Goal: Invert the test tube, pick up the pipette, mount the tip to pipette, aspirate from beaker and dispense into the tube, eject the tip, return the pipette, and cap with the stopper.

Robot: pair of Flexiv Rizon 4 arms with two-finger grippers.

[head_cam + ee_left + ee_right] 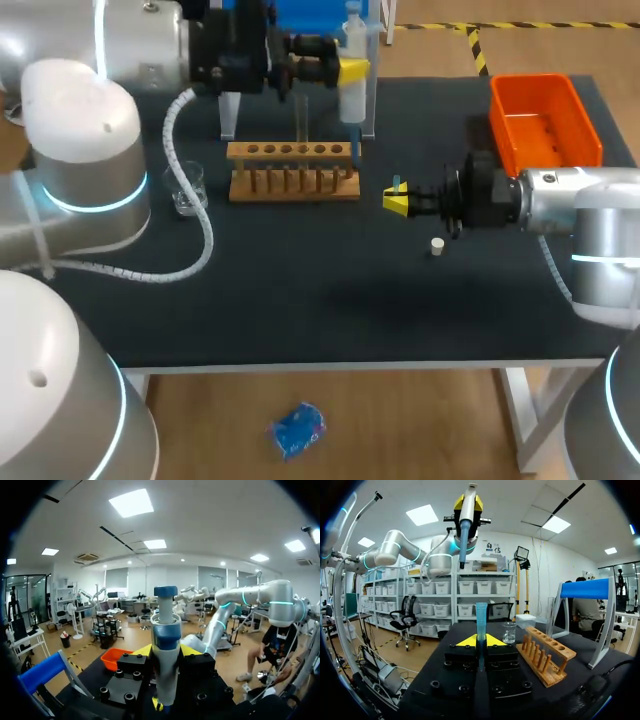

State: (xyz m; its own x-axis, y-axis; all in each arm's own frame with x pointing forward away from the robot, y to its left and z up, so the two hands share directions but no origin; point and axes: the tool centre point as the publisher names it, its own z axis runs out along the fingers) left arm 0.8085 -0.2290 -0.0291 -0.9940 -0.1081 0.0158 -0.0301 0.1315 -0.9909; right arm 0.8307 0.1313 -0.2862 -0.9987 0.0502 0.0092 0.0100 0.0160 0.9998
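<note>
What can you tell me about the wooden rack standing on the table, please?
The wooden rack looks like pale, unpainted wood. It has a top board with a single row of round holes, one holding a clear test tube, and a lower board carrying a row of upright pegs. It stands level on the dark table. A small clear beaker sits apart from one end, and the right pincer hovers off the other end. Nothing but the table and the test tube touches the rack.
</note>
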